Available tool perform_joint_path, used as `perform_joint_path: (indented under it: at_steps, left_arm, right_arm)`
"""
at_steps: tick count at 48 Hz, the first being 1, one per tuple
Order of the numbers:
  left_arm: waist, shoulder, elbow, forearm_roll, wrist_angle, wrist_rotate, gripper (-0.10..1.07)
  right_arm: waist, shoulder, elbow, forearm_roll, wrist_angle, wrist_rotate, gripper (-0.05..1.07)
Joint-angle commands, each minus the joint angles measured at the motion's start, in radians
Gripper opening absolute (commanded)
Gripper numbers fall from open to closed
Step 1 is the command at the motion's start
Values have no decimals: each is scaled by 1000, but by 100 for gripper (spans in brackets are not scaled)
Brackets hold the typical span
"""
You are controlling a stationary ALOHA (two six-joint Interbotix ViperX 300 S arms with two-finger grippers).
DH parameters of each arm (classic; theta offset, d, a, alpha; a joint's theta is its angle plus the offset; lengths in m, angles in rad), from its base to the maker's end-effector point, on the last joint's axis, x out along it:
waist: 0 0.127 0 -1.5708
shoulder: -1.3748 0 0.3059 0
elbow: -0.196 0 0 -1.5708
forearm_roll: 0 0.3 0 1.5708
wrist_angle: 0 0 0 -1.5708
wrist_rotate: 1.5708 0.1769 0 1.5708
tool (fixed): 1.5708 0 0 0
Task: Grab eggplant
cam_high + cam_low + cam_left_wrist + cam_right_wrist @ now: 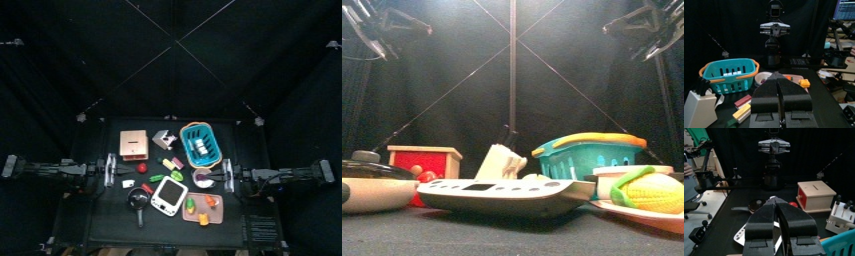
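1. My left gripper (778,76): jaws pressed together, nothing btwn them. It sits at the table's left edge, pointing level across the table.
2. My right gripper (775,201): jaws together too, empty. It's at the right edge, facing the left one.
3. Both arms are pulled back and well above all the items. In the front view they only show high up in the corners.
4. Eggplant (198,178): I take it to be the small dark purplish bit in the white bowl in the top view, just in front of the teal basket (201,143). It's too small to be sure. Can't pick it out in the right wrist view or the front view.
5. Back row, left to right from above: red box (134,143), white knife block (163,138), then the basket.
6. Front row: black pan (139,200), the scale, and a plate (629,214) w/ corn (656,190) on it.
7. A white bowl (203,178) stands just in front of the basket, near my right gripper.
8. Small yellow, green and red bits lie scattered around the middle.
9. A person (689,178) shows past the curtain in the right wrist view.
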State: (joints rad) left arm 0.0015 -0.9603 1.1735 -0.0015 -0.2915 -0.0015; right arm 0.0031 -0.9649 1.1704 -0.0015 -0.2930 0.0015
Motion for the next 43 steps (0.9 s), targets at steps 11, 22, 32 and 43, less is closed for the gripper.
perform_joint_path:
  at_steps: [11, 22, 32, 43]
  left_arm:
    - [-9, 141, -61, -2, -18, 0, 1]
    - [-29, 252, -89, -2, -28, 0, 1]
    - [-40, 307, -84, -3, -66, -2, 1]
    - [-49, 321, -80, -3, -80, -2, 1]
  right_arm:
    - [-60, 210, -52, 58, 74, 89, 6]
    - [-133, 356, -135, 64, 387, 186, 8]
    - [-155, 377, -155, 23, 532, 199, 17]
    - [-158, 376, -118, 25, 546, 201, 51]
